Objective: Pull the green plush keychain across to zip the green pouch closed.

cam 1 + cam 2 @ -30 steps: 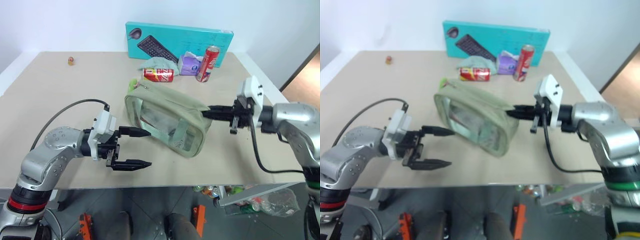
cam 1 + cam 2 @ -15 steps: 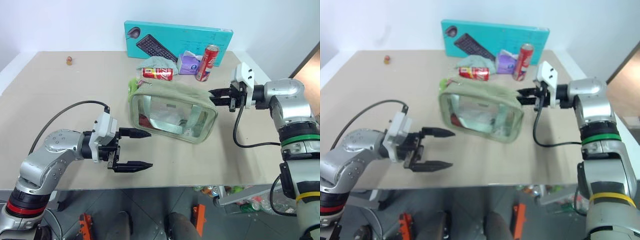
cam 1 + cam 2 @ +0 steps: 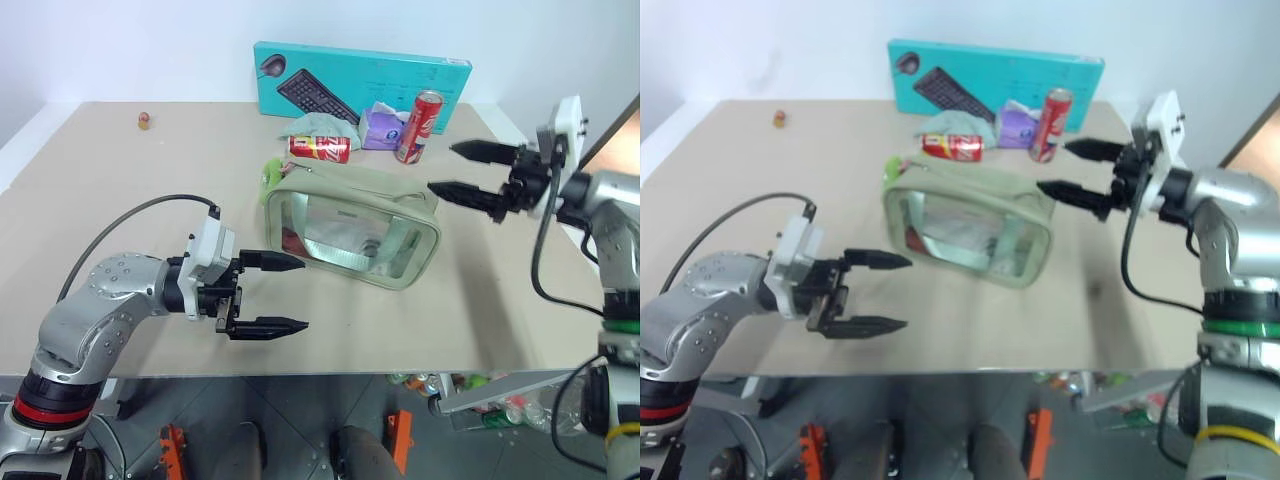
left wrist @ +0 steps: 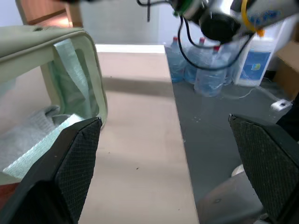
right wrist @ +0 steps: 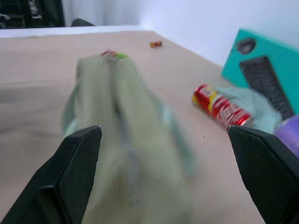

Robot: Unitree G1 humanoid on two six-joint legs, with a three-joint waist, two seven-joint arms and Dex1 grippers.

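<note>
The green pouch (image 3: 350, 225) stands on the table's middle, its clear window side facing me. At the pouch's far left end sits the green plush keychain (image 3: 270, 172), a lime tuft also seen past the pouch as the keychain (image 5: 120, 55). My left gripper (image 3: 300, 293) hangs open and empty just left of the pouch's near corner, not touching the pouch (image 4: 56, 70). Off the pouch's right end and slightly above it, my right gripper (image 3: 443, 167) is open with nothing between its fingers.
A teal keyboard box (image 3: 360, 80) lies along the back edge. In front of it are an upright red can (image 3: 418, 112), a lying red can (image 3: 320, 148), a pale green rag (image 3: 318, 124) and a purple packet (image 3: 380, 125). A small object (image 3: 145, 121) sits far left.
My right gripper opened, let go of the pouch's right end and drew back up and to the right. The pouch settled from tilted to standing. My left gripper stayed put.
</note>
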